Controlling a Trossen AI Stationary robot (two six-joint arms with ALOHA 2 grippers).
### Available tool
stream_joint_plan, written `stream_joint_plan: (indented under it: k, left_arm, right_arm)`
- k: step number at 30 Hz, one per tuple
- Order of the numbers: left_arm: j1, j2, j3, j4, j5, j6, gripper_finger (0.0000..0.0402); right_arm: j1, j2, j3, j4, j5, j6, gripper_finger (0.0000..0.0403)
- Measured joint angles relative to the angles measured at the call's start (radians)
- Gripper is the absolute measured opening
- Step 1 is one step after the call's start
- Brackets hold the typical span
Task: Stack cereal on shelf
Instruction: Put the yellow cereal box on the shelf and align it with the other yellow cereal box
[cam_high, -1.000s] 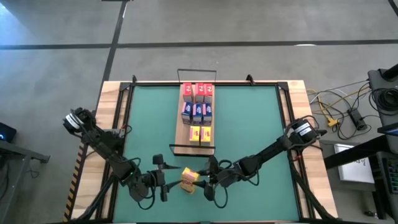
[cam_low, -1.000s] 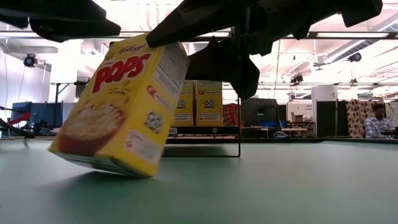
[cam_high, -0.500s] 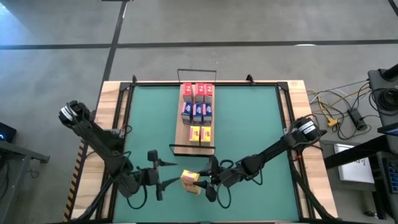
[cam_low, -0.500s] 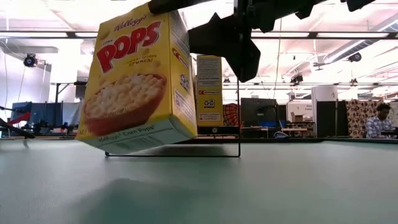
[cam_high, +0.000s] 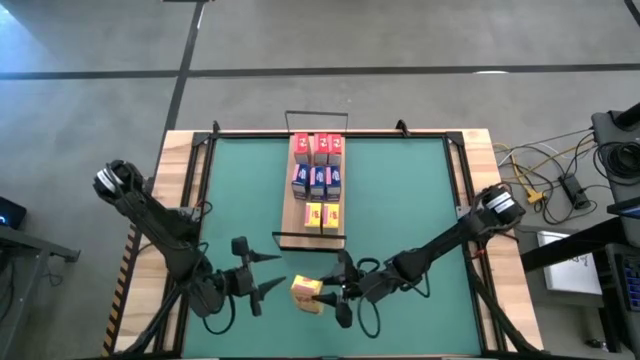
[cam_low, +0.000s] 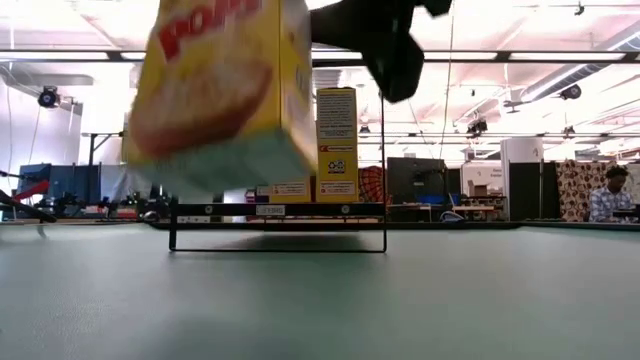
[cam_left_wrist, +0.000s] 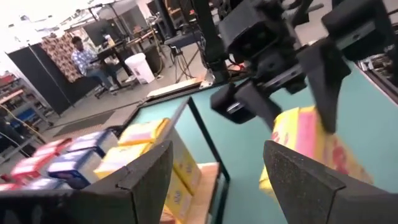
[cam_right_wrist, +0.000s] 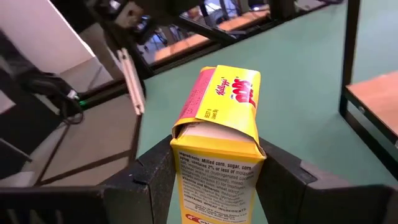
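Right tool (cam_high: 326, 292) clamped on a rectangular yellow cardboard cereal box (cam_high: 306, 291), lifted off the green counter (cam_high: 400, 200) at 6 o'clock from the light-wood shelf (cam_high: 297, 216). Left tool (cam_high: 268, 272) apart, empty.

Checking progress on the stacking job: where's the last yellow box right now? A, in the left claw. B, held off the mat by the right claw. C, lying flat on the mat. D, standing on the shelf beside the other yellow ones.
B: the right claw clamps the yellow box, and the low view shows it clear of the mat.
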Motion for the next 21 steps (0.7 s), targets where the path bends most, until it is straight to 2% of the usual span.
stream_joint_plan:
  k: [8, 11, 13, 17, 21]
  left_arm:
    - [0.000, -0.149, 0.002, -0.145, -0.024, 0.011, 0.0234]
    - [0.000, -0.201, 0.002, -0.273, -0.052, -0.035, 0.0233]
    - [0.000, -0.232, 0.001, -0.393, -0.041, -0.120, 0.0233]
    - [0.000, -0.265, 0.001, -0.643, -0.005, -0.393, 0.0233]
    - [0.000, -0.259, 0.000, -0.823, 0.057, -0.630, 0.0233]
  right_arm:
    - [0.030, -0.114, 0.000, -0.010, 0.001, -0.064, 0.0176]
    - [0.036, -0.165, 0.000, -0.034, 0.007, -0.095, 0.0176]
    - [0.037, -0.199, 0.000, -0.050, 0.009, -0.112, 0.0175]
    - [0.041, -0.267, 0.000, -0.091, 0.012, -0.155, 0.0175]
    - [0.046, -0.335, 0.000, -0.145, 0.092, -0.201, 0.0175]
